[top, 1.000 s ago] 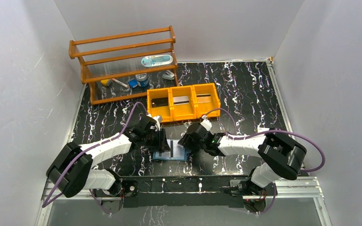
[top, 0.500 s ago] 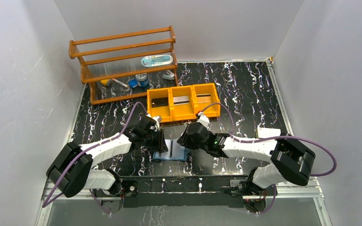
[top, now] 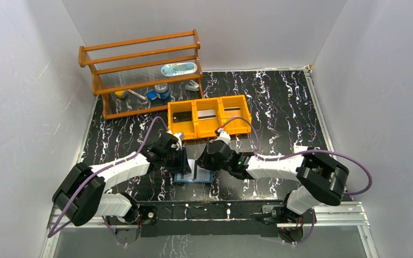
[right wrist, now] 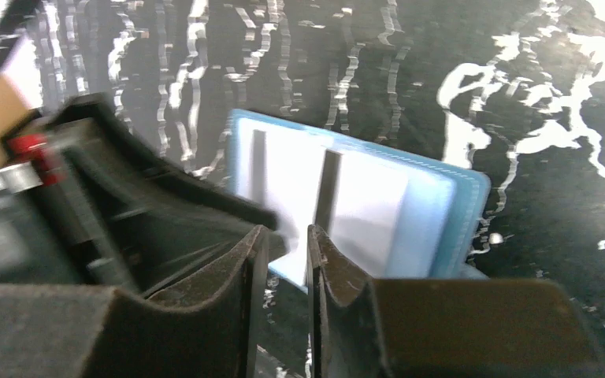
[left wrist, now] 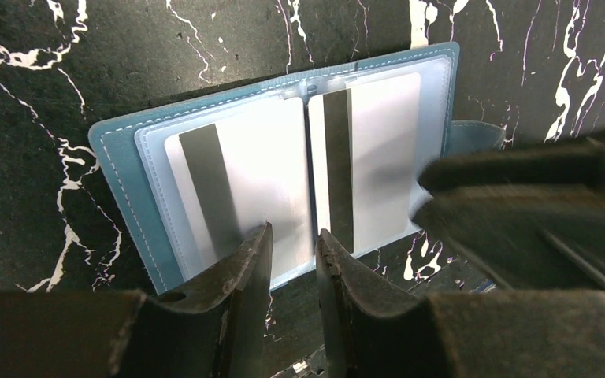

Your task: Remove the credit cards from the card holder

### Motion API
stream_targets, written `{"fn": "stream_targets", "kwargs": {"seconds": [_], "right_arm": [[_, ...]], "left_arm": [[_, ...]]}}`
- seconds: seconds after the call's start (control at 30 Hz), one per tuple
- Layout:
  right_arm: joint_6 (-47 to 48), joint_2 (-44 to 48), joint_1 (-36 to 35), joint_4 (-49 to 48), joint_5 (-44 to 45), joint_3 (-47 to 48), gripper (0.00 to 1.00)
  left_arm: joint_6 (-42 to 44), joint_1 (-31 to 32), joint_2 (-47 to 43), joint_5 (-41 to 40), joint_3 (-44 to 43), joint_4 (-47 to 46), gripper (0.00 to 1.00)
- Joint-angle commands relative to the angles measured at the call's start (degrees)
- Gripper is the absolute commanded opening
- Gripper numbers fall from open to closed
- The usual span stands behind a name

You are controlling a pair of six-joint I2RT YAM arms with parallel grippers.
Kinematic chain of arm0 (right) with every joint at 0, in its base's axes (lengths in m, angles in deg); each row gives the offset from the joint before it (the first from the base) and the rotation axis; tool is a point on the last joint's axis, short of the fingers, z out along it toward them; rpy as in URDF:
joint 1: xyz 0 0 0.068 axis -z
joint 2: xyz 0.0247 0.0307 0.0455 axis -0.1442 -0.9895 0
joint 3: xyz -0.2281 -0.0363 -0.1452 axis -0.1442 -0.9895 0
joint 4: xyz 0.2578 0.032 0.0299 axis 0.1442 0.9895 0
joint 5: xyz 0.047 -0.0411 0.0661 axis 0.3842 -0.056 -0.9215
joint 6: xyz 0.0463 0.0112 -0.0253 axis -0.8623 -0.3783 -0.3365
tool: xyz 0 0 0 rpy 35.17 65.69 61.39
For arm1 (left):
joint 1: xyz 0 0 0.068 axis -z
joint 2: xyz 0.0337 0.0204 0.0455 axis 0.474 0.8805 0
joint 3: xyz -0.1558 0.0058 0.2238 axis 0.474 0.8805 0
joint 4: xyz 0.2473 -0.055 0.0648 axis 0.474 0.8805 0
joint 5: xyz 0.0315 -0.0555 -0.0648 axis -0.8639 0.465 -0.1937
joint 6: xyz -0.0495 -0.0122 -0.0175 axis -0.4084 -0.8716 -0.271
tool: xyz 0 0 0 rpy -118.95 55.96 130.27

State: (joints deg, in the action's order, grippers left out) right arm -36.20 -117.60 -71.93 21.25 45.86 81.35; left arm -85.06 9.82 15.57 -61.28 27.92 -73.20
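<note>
Two credit cards [left wrist: 244,181], inside open card holder [left wrist: 118,169]

A black table [top: 285,107] veined with white carries three things in front of me. A light blue card holder [left wrist: 122,173] lies open and flat near my edge. An orange tray [top: 209,133] of three compartments sits just beyond it at mid-table. A wooden rack [top: 140,54] stands at the far left, near the tray's left end.

Five credit cards [left wrist: 244,181], one card holder [left wrist: 122,169], one tray [top: 208,134], one rack [top: 140,59].
</note>
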Motion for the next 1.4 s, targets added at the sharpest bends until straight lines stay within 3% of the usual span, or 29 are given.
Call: {"fn": "stream_targets", "kwargs": {"seconds": [0.0, 0.23, 0.7, 1.37], "right_arm": [[-4.35, -4.38, 3.32, -5.53, -5.06, -3.95, 0.32], [-9.53, -5.59, 4.22, -0.79, -2.75, -5.68, 0.31], [-10.91, -5.72, 4.35, -1.21, -2.91, -6.7, 0.31], [-11.48, -4.19, 5.41, -3.63, -4.39, -9.0, 0.31]], "left_arm": [[0.96, -0.14, -1.05, -1.7, 1.54, 3.2, 0.27], [-1.29, -0.14, -2.03, 1.51, 3.2, -0.98, 0.31], [-6.81, -0.14, 1.67, 8.47, 4.42, -10.73, 0.34], [-15.3, -0.14, 2.92, 11.48, 9.81, -24.27, 0.19]]}}
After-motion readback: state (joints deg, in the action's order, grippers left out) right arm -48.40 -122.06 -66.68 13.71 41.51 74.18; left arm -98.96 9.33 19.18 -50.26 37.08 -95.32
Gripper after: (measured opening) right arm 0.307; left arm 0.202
